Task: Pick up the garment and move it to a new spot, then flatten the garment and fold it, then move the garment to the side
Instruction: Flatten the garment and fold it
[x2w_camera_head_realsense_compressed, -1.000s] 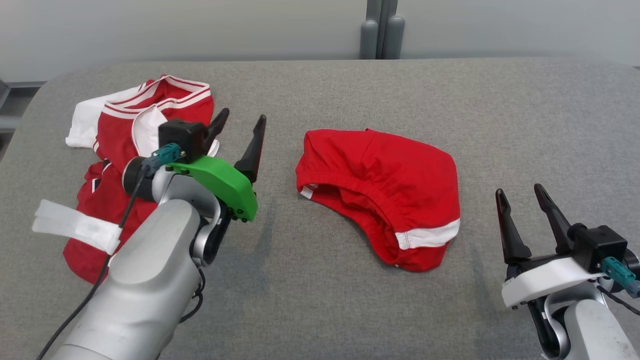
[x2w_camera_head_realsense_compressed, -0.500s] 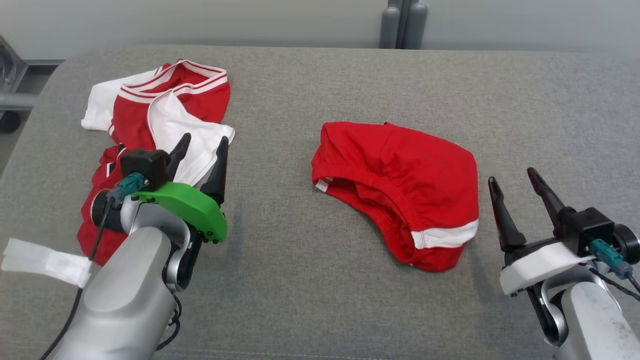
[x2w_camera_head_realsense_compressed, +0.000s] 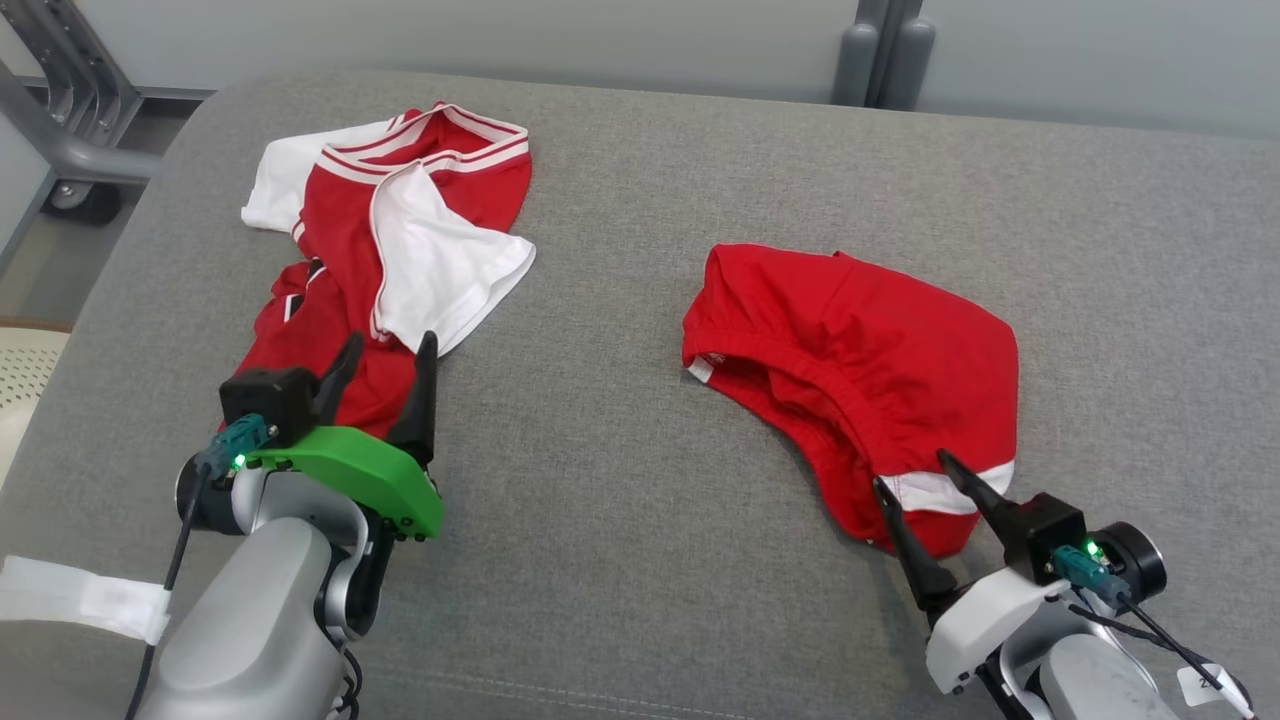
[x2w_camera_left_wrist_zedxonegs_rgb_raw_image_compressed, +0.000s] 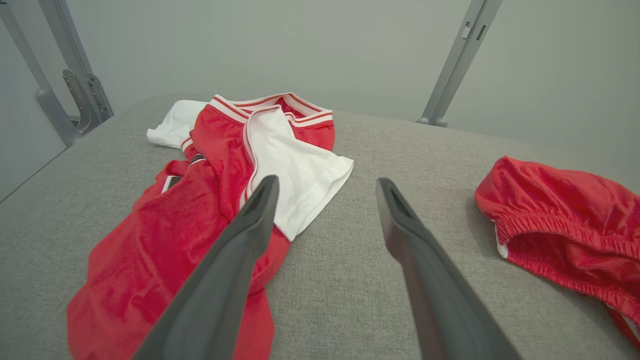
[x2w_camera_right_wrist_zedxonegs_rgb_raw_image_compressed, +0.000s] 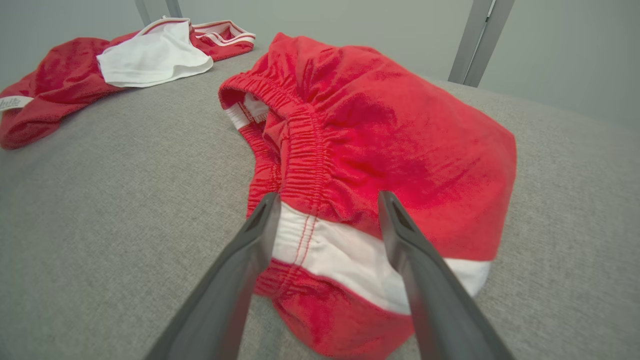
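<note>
Item under inspection: red shorts (x2w_camera_head_realsense_compressed: 870, 370), lying crumpled on the right half of the grey woven tabletop (x2w_camera_head_realsense_compressed: 620, 450), well apart from the second garment. The cloth is soft knit with a fine nap, bunched into a rounded, domed heap. A gathered elastic waistband (x2w_camera_head_realsense_compressed: 790, 405) curves along the near-left edge, ribbed and puckered, with the opening gaping toward the left. A smooth white band (x2w_camera_head_realsense_compressed: 990, 485) with red stitching crosses the near corner.

Right gripper (x2w_camera_head_realsense_compressed: 910, 470): the two long dark fingers stand apart, holding nothing. In the right wrist view the right gripper (x2w_camera_right_wrist_zedxonegs_rgb_raw_image_compressed: 327, 199) has its tips either side of the waistband (x2w_camera_right_wrist_zedxonegs_rgb_raw_image_compressed: 305, 150) of the shorts (x2w_camera_right_wrist_zedxonegs_rgb_raw_image_compressed: 390, 125), near the upper edge of the white band. Whether the tips touch the cloth cannot be told.

Left gripper (x2w_camera_head_realsense_compressed: 390, 340): fingers apart, nothing between them, on a green mount. In the left wrist view the left gripper (x2w_camera_left_wrist_zedxonegs_rgb_raw_image_compressed: 327, 184) has one finger over the red cloth and the other over bare tabletop, with the shorts (x2w_camera_left_wrist_zedxonegs_rgb_raw_image_compressed: 560, 210) off to the right.

Second garment: a red and white jersey (x2w_camera_head_realsense_compressed: 340, 250) on the left half of the tabletop, rumpled, with striped ribbed trim and a white panel folded across the red body.

Surround: grey metal posts (x2w_camera_head_realsense_compressed: 885, 60) stand behind the far edge of the tabletop.
</note>
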